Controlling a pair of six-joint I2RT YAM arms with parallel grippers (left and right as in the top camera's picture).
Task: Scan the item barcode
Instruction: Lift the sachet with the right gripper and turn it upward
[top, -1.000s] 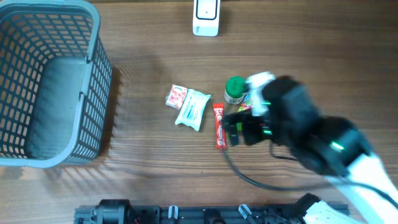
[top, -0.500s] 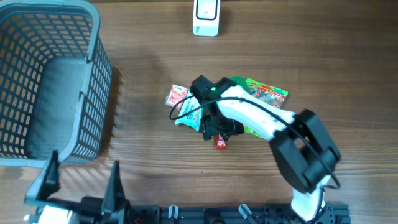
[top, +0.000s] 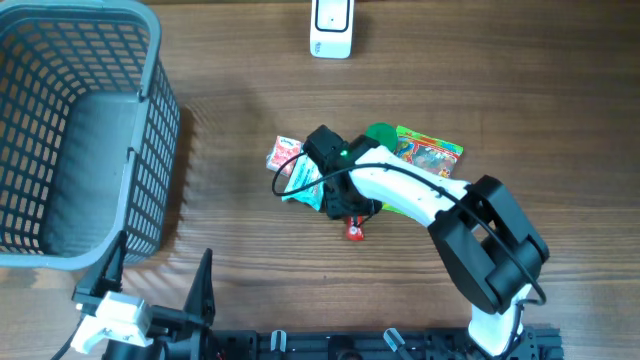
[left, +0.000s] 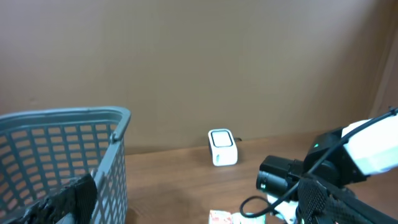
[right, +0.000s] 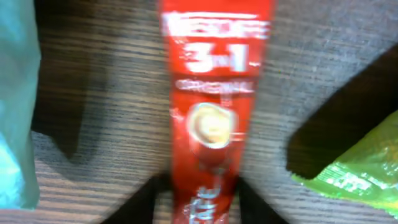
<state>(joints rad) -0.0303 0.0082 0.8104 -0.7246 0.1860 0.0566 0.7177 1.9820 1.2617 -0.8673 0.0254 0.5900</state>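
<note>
at the near edge of the wooden table (top: 250, 270) the left gripper (top: 165, 246) is seen with its two fingers (top: 205, 275) spread wide apart and nothing between them. it is held above the bare wood just in front of the basket's near corner.

the right arm is stretched from the near right toward the middle of the table, and the right gripper (right: 200, 186) is set down over the red coffee stick (right: 211, 106). in the right wrist view the stick is seen lying flat on the wood, running straight away from the camera, with "3in1" printed on it. a dark fingertip (right: 146, 199) is placed on either side of its near end, close against its edges. the picture is blurred there, so whether the stick is clamped or only flanked cannot be told. from overhead only the near tip of the stick is left showing below the gripper.

just left of the stick a white and teal packet (top: 303, 178) is laid. a small red and white sachet (top: 283, 154) is found beyond it. to the right a green-capped bottle (top: 378, 131) and a green snack packet (top: 432, 150) are seen, side by side.

the grey mesh basket (top: 160, 130) is stood at the far left, well apart from the items. the white scanner (top: 331, 25) is stood at the far edge.
</note>
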